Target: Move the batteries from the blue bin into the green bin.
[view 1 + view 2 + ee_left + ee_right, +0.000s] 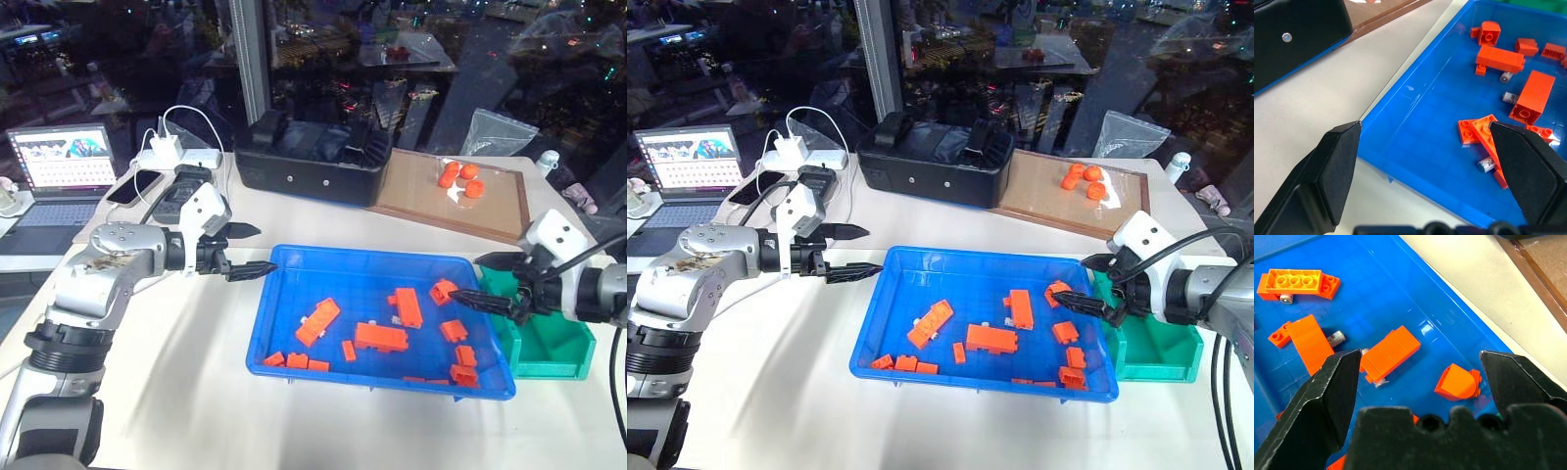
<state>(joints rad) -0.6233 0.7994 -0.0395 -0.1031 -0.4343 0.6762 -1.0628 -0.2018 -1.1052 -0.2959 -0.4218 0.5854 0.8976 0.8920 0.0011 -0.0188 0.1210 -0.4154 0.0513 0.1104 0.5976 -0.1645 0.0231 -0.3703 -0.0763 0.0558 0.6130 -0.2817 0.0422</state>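
Note:
The blue bin [294, 299] lies mid-table with several orange building blocks [380, 337] scattered in it. Small silver batteries [1486, 165] lie among the blocks, one [1506, 76] beside a long block and another [1336, 337] next to a sloped block. The green bin [554, 348] stands against the blue bin's right side. My left gripper [263, 249] hovers open at the blue bin's left rim, holding nothing. Over the blue bin's right end, beside the green bin, my right gripper [466, 278] stands open and empty above a rounded orange block [1457, 382].
A black box [313, 162] sits behind the blue bin. A brown wooden tray [431, 206] with orange pieces lies at the back right. A laptop [61, 171], phones and a charger with cables [176, 155] occupy the back left. A plastic bag [495, 132] lies far right.

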